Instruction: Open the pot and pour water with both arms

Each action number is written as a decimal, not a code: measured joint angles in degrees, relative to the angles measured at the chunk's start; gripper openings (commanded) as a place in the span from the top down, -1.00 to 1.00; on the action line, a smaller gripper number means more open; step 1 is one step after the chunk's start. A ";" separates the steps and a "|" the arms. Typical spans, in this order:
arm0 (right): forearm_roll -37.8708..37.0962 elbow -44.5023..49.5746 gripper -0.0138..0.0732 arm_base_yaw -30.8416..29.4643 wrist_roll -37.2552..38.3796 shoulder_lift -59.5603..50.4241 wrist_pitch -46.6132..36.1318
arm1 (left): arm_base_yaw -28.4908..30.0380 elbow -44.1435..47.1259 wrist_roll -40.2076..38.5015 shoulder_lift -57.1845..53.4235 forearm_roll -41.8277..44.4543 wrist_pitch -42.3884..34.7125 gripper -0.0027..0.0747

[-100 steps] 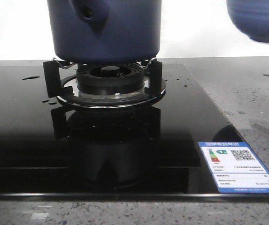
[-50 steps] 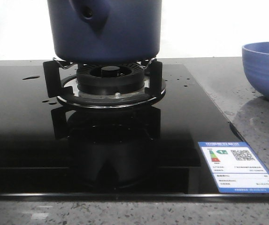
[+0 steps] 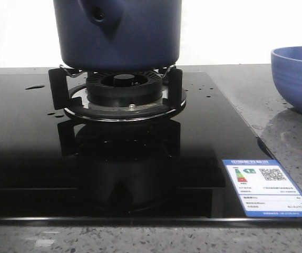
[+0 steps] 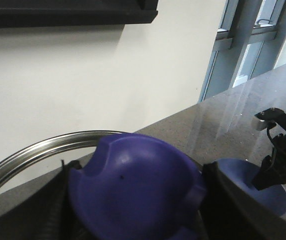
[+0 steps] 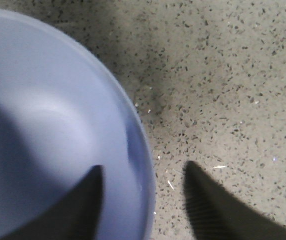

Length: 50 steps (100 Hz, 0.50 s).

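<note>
The pot [image 3: 118, 32] sits on the burner [image 3: 120, 92], the left gripper [image 4: 135, 210] holds its lid knob [image 4: 133, 190], the right gripper [image 5: 143, 200] straddles the bowl [image 3: 298, 79] rim, slightly apart; pouring is done.

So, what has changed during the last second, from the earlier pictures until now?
The light blue bowl came down from the air at upper right and now rests on the grey counter. The right gripper straddles its rim, jaws open. The pot on the burner stand, the droplets and the label did not move.
</note>
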 measured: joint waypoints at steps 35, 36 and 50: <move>0.99 -2.55 -0.29 0.00 -0.08 -11.33 0.48 | -1.06 0.00 6.51 6.19 -4.22 4.66 0.06; 0.99 -2.55 -0.29 0.00 -0.08 -11.33 0.58 | -1.28 0.00 7.02 6.33 -4.38 4.66 0.06; 1.08 -2.55 -0.29 0.00 -0.08 -15.64 1.21 | -3.96 0.00 11.35 9.20 -6.67 4.13 0.06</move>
